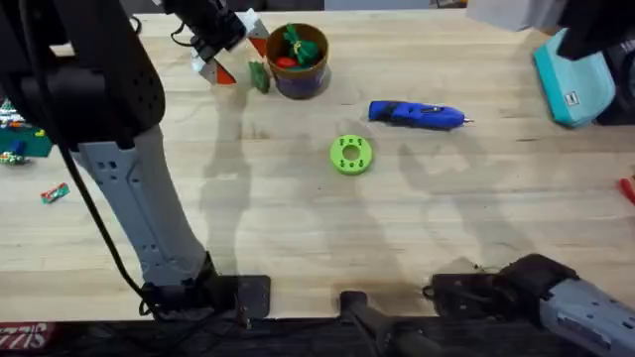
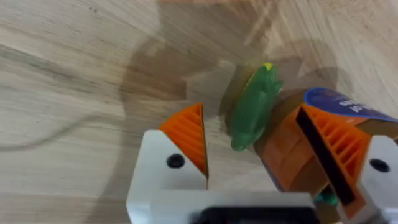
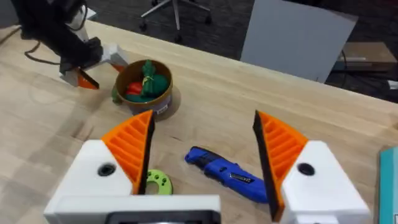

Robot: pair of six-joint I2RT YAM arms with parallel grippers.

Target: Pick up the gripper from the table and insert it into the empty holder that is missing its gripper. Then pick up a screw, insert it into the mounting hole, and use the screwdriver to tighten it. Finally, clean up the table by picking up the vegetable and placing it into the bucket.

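The small dark green vegetable (image 1: 260,76) lies on the table, touching the left side of the bucket (image 1: 301,59). The bucket holds a leafy green toy and a red toy. My left gripper (image 1: 238,50) hangs open just left of it. In the left wrist view the vegetable (image 2: 252,112) sits between the spread orange pads (image 2: 189,140), leaning on the bucket's wall (image 2: 283,152), with neither pad touching it. The blue screwdriver (image 1: 417,115) lies right of centre. My right gripper (image 3: 202,155) is open and empty, high over the screwdriver (image 3: 227,174), facing the bucket (image 3: 144,87).
A bright green disc with holes (image 1: 350,155) lies mid-table. At the far right rests a teal object (image 1: 573,84), with a red item (image 1: 628,188) at the right edge. Small colourful pieces (image 1: 20,139) sit at the left edge. The left arm's grey link (image 1: 139,198) crosses the left side.
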